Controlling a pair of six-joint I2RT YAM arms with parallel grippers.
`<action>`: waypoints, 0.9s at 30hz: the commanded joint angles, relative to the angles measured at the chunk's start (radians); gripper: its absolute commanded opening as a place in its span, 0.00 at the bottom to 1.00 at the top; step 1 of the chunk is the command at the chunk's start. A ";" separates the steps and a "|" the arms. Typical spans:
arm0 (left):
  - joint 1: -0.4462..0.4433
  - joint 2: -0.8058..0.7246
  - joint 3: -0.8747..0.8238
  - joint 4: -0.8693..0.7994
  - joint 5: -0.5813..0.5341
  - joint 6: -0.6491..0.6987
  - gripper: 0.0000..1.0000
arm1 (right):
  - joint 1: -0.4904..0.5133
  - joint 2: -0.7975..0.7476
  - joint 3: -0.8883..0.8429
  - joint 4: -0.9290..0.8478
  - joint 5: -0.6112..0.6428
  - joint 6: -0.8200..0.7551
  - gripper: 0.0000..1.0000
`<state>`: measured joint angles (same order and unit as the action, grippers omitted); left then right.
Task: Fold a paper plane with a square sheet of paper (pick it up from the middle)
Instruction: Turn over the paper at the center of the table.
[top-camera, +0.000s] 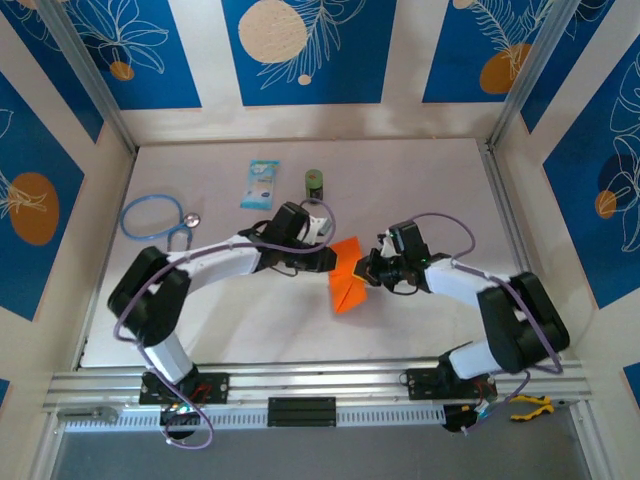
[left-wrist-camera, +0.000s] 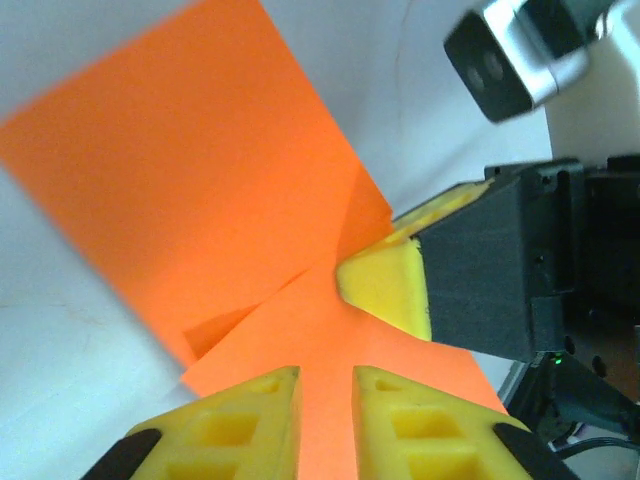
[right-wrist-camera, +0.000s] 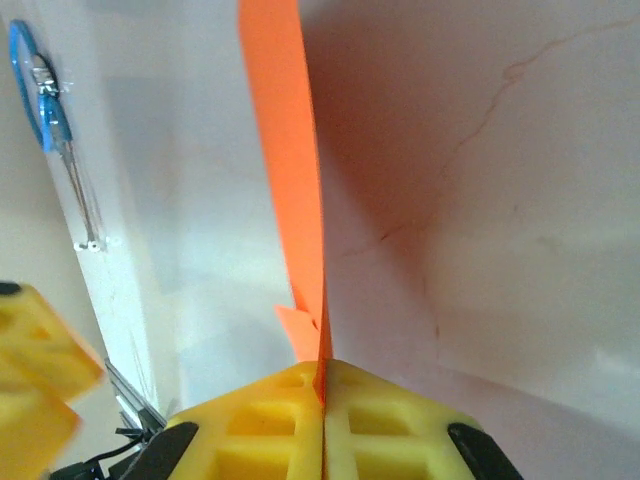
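The square sheet of paper (top-camera: 348, 275) is bright orange and folded, with a point toward the near edge; it hangs between the two grippers at mid-table. My right gripper (top-camera: 368, 270) (right-wrist-camera: 322, 365) is shut on one edge of the sheet (right-wrist-camera: 285, 150), which runs away from its jaws edge-on. In the left wrist view the folded sheet (left-wrist-camera: 200, 180) spreads flat with an overlapping flap, and the right gripper's yellow fingertip (left-wrist-camera: 385, 285) presses on it. My left gripper (top-camera: 325, 258) (left-wrist-camera: 325, 372) sits at the sheet's other side, its jaws a narrow gap apart over the paper, not pinching it.
A light-blue packet (top-camera: 260, 185) and a small green can (top-camera: 316, 181) lie at the back of the table. A blue looped cord with a metal disc (top-camera: 150, 215) (right-wrist-camera: 35, 100) lies at the left. Patterned walls enclose the table. A yellow-handled tool (top-camera: 530, 405) rests by the right base.
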<state>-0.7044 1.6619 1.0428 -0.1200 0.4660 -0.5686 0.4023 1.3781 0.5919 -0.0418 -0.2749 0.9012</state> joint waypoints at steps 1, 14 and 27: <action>0.039 -0.100 -0.034 -0.095 -0.042 -0.004 0.23 | 0.035 -0.103 0.054 -0.253 0.125 -0.058 0.07; 0.106 -0.300 -0.148 -0.120 -0.116 -0.065 0.28 | 0.074 -0.383 0.196 -0.764 0.441 -0.090 0.07; 0.141 -0.463 -0.140 -0.257 -0.151 -0.112 0.37 | 0.154 -0.315 0.355 -1.005 0.613 -0.216 0.07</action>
<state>-0.5747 1.2537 0.9451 -0.3435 0.3447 -0.6426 0.5308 1.0302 0.8986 -0.9302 0.2222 0.7326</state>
